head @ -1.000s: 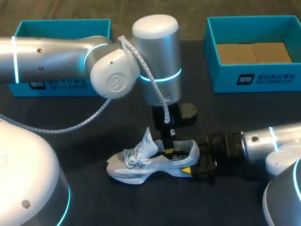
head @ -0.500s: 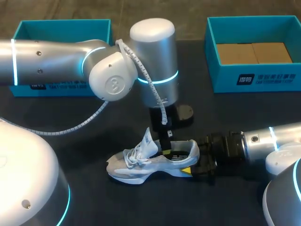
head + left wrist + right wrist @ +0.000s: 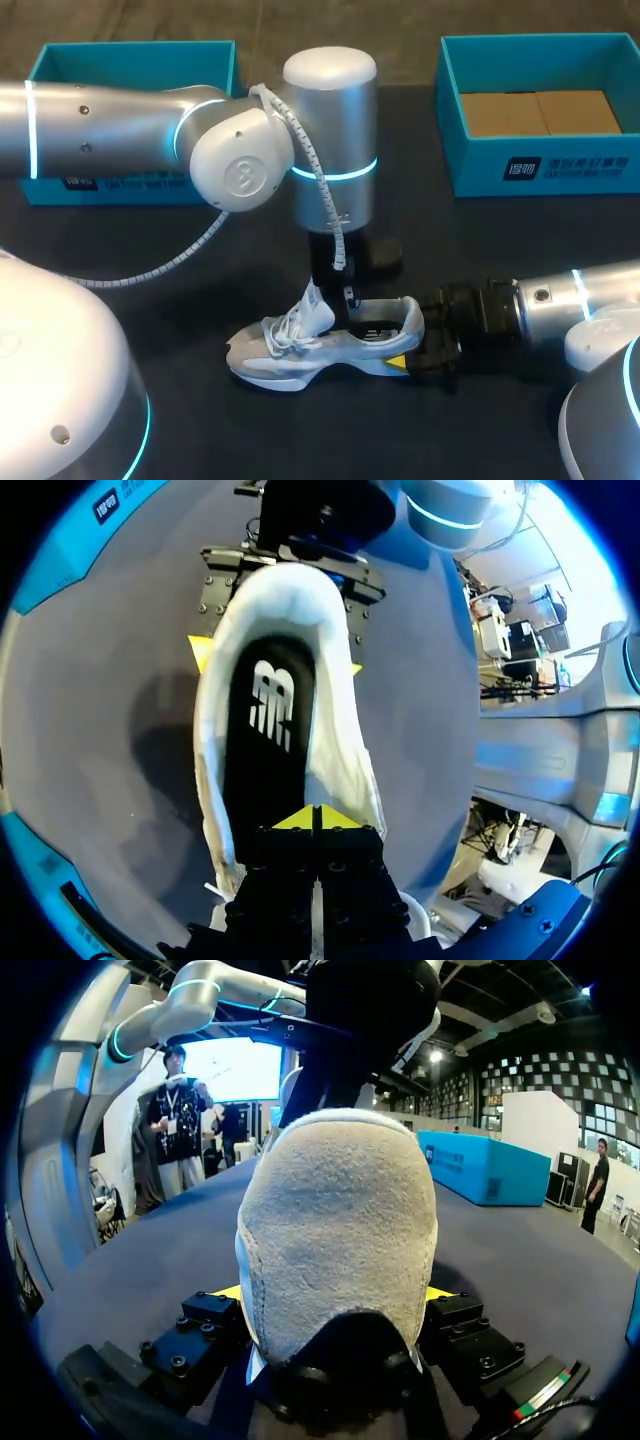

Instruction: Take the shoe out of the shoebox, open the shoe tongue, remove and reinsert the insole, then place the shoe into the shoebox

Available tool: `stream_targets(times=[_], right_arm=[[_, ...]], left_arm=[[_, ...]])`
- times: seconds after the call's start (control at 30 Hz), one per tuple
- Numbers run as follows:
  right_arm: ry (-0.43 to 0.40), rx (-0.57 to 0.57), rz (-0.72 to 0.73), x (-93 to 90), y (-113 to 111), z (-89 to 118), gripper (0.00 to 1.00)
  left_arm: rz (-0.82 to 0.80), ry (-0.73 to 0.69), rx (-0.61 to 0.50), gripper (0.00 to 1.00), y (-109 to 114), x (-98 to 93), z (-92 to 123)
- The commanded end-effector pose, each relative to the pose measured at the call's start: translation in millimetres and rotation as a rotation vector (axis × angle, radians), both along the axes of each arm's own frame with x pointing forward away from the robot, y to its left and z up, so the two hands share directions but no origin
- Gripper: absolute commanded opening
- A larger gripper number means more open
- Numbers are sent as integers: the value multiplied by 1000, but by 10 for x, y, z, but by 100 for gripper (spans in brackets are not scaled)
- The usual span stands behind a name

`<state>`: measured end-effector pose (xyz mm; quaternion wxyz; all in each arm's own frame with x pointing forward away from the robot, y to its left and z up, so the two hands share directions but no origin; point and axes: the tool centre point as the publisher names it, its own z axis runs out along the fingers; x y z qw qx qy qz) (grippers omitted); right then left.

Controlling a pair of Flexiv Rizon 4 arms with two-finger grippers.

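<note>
Insp. notes, left to right.

- The left shoebox sits far left on the table, partly hidden by the left arm and well apart from the work.
- The left gripper points straight down into the shoe mouth, just behind the raised tongue. Its fingertips are pressed together over the black insole. Whether anything thin is pinched btwn them cannot be told. Judged: this pos. suits working at the insole from above.
- The shoe is out of both boxes. It sits upright on the table near centre, toe to the left, w/ the tongue pulled up so the opening is clear.
- The right gripper comes in level from the right and clamps the heel from both sides. Judged: this is an anchor hold to stop the shoe sliding or tipping during insole work.
- The right shoebox is far right and open, w/ a cardboard insert inside. No shoe is in it, so the return step is not yet done.
</note>
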<state>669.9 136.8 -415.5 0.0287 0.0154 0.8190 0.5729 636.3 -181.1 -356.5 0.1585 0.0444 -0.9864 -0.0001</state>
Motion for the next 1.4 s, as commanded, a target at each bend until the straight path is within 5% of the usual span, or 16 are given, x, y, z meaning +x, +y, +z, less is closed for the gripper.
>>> stream_targets(times=[0.03,0.63,0.77,1.4], right_arm=[[1,-4,-1,-4,11,-3,0],[1,-4,-1,-4,11,-3,0],[1,-4,-1,-4,11,-3,0],[1,-4,-1,-4,11,-3,0]], left_arm=[[-4,15,15,0,12,-5,-27],[-7,51,23,0,-2,-60,-318],[-2,35,21,16,-8,-59,-343],[-3,-76,9,31,19,-55,-364]])
